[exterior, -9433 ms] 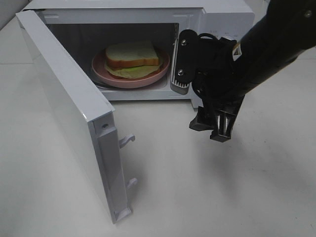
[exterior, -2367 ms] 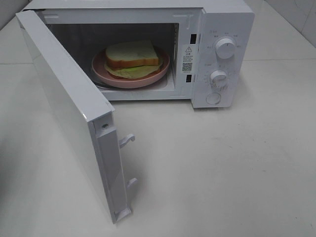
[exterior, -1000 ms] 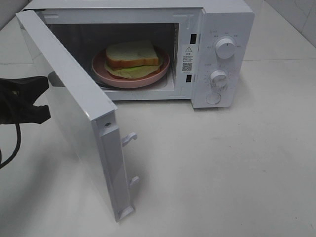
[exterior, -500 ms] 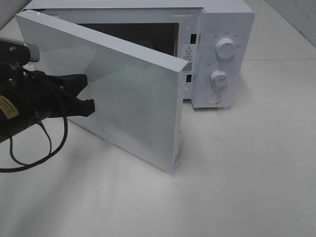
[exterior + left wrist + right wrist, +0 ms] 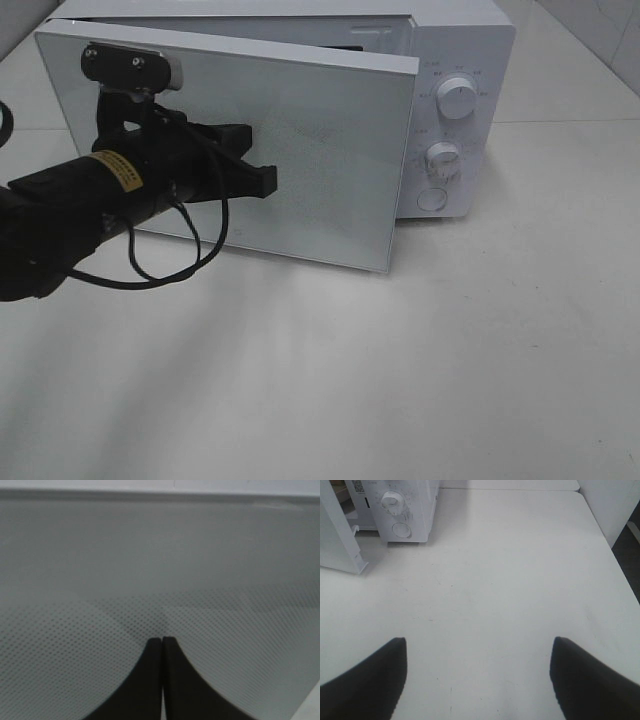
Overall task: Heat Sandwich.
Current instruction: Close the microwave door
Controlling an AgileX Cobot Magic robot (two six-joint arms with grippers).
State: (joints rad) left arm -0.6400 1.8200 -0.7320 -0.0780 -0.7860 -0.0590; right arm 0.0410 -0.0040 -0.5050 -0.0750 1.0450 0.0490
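White microwave door stood slightly ajar, with its free edge toward 3 o'clock in the high view. Our left gripper, tips pressed together, met the mesh window. Our right gripper hung spread and empty over the table. The sandwich was hidden behind the door; we judged it inside. Risk: the tips skid on the smooth glass and the latch stays uncaught.

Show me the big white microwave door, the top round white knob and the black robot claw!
White microwave door (image 5: pixel 330 150): high view, middle of front panel.
Top round white knob (image 5: pixel 457 100): high view, centre of dial.
Black left gripper (image 5: pixel 162 641): left wrist view, its shut fingertips.
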